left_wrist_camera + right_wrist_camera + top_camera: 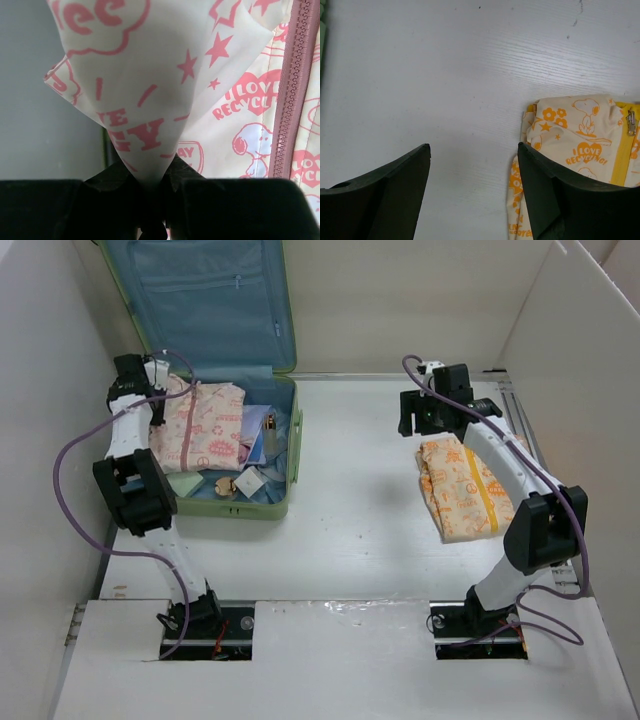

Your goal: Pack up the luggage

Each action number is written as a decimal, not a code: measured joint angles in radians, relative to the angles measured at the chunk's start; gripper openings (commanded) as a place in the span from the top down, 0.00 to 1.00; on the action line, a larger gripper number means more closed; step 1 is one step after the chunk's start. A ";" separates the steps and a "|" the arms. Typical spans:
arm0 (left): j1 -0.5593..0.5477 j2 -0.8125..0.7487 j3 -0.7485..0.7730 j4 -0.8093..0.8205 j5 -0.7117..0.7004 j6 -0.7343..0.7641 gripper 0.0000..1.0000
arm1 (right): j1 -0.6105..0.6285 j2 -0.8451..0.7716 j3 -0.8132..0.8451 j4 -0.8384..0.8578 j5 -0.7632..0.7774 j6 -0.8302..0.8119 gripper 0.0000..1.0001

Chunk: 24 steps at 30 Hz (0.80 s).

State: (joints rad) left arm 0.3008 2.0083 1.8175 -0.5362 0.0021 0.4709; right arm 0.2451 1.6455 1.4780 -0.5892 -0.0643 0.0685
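The light green suitcase [290,455] lies open at the far left, its lid with blue lining upright. A folded cream garment with pink print and a pink zip [205,425] lies in its base. My left gripper [160,390] is shut on a pinched fold of this pink-print garment [150,105] at the suitcase's left side. A folded cream garment with orange print and a yellow zip [462,485] lies on the table at the right. My right gripper [418,418] hovers open and empty over its far left corner [575,130].
Small items lie in the suitcase's front half, among them a small bottle [270,425] and a white packet [250,480]. White walls [560,350] enclose the white table [350,500] on the left, back and right.
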 measured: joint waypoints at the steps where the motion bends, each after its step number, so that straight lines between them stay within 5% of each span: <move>1: -0.003 0.004 -0.007 0.005 0.006 -0.002 0.92 | -0.007 0.000 0.003 -0.003 0.000 0.000 0.24; 7: -0.002 0.056 -0.032 0.039 0.062 -0.004 0.92 | -0.101 0.000 0.010 -0.014 0.002 0.007 0.17; 10: 0.006 0.086 -0.015 0.046 0.077 -0.010 0.64 | -0.153 -0.003 -0.010 -0.013 0.012 0.018 0.01; 12: 0.009 0.120 0.037 0.030 0.079 -0.017 0.37 | -0.182 -0.008 -0.049 -0.008 0.016 0.027 0.00; 14: 0.009 0.151 0.093 0.024 0.074 -0.044 0.26 | -0.201 -0.013 -0.102 -0.012 0.029 0.042 0.00; 16: 0.002 0.156 0.126 0.007 0.070 -0.071 0.00 | -0.212 -0.013 -0.160 -0.017 0.047 0.055 0.00; 24: -0.072 0.107 0.209 -0.015 -0.084 -0.087 0.00 | -0.183 0.073 -0.219 -0.045 0.071 0.084 0.00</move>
State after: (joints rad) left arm 0.2291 2.1155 2.0270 -0.5514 -0.0814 0.3840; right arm 0.0624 1.7187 1.2594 -0.6346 0.0071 0.1524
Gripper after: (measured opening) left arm 0.997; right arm 0.998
